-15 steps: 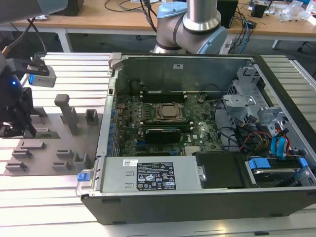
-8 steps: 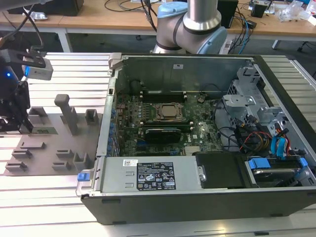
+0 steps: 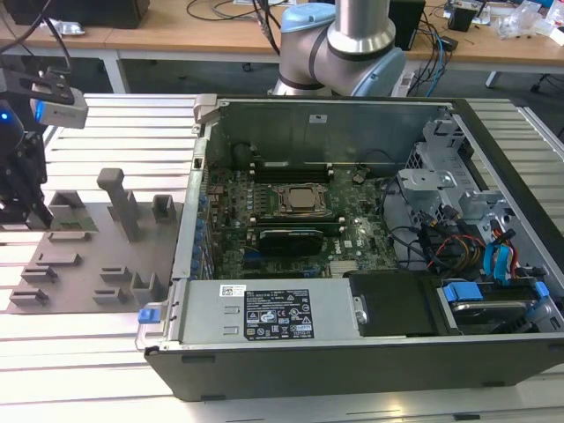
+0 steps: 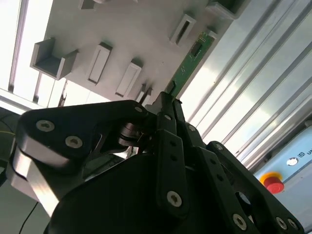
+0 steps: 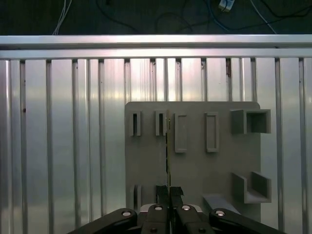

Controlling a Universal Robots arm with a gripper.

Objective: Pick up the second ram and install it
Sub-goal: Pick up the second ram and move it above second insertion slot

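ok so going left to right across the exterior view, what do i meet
black robot gripper shut on the thin green ram strip → tall grey plastic post → silver cpu socket → blue flat cables

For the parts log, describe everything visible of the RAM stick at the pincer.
The second ram is a long, thin, flat green circuit-board strip with small dark components along its face. It stands on edge, so the first wrist view shows it as a thin line. Its middle sits between the shut fingertips of the pincer, and the rest reaches out over the grey fixture plate. Whether it touches the plate cannot be told.
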